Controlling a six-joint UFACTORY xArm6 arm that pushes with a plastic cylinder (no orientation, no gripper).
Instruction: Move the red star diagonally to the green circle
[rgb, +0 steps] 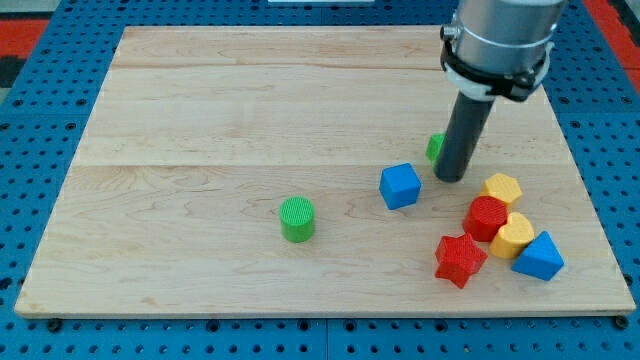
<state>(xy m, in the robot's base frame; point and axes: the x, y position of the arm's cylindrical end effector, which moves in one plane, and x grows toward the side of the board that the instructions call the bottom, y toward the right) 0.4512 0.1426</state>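
The red star (460, 259) lies near the view's bottom right, in a cluster of blocks. The green circle (297, 219) stands alone left of centre on the wooden board (200, 120). My tip (452, 178) rests on the board above the cluster, up and slightly left of the red star and just right of the blue cube (400, 186). It touches neither the star nor the green circle. The rod hides most of a second green block (435, 148) behind it.
A red cylinder (486, 217) sits up-right of the star. A yellow hexagon (501, 189) and another yellow block (514, 236) lie beside it. A blue block (540, 256) lies at the cluster's right end, near the board's right edge.
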